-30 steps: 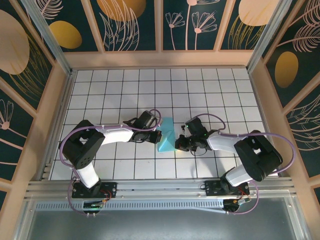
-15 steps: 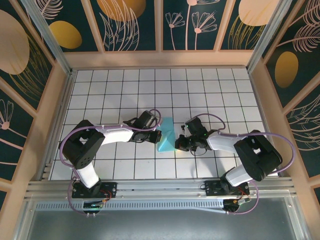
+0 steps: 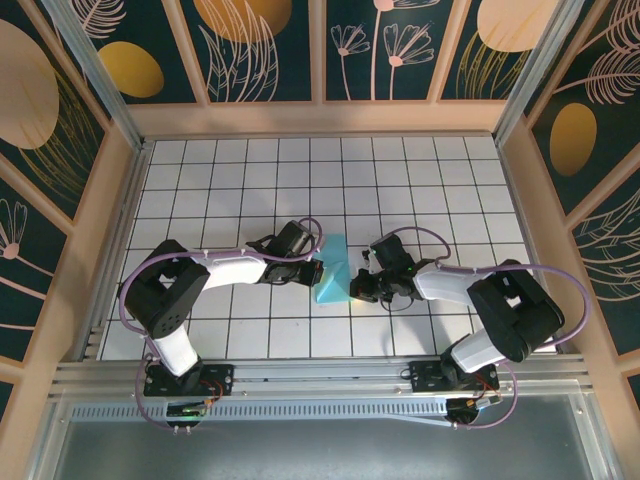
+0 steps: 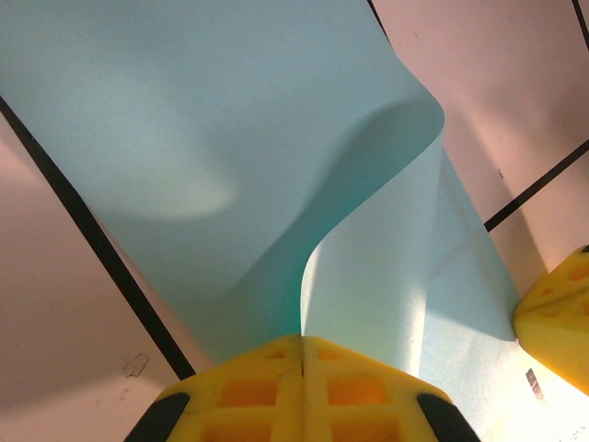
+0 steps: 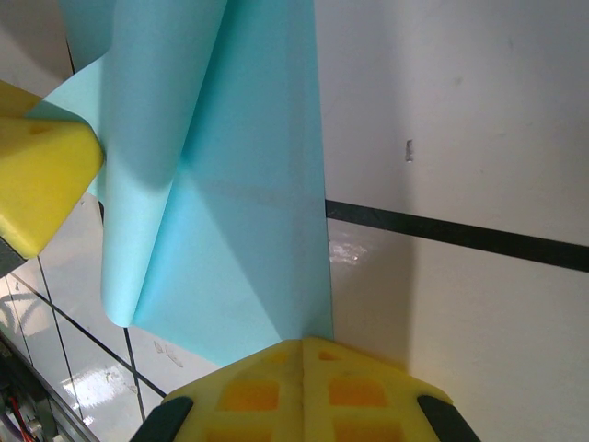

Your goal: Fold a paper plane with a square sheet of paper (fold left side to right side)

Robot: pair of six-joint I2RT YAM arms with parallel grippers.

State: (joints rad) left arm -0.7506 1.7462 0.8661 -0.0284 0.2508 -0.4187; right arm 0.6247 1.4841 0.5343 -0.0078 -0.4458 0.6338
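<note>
Top external view: the square sheet of paper (image 3: 335,268), partly folded, lies near the middle of the table (image 3: 200,180), slightly toward the near edge. The left gripper (image 3: 316,268) is closed, pinching its left side. The right gripper (image 3: 356,287) is clamped shut on its right side. In the left wrist view, one flap curls upward.

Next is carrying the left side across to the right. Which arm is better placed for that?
Left. The left gripper is shut on the raised, curling left flap of the paper, so it can likely carry it across. The right gripper is shut at the paper's right edge, better for pinning.
</note>
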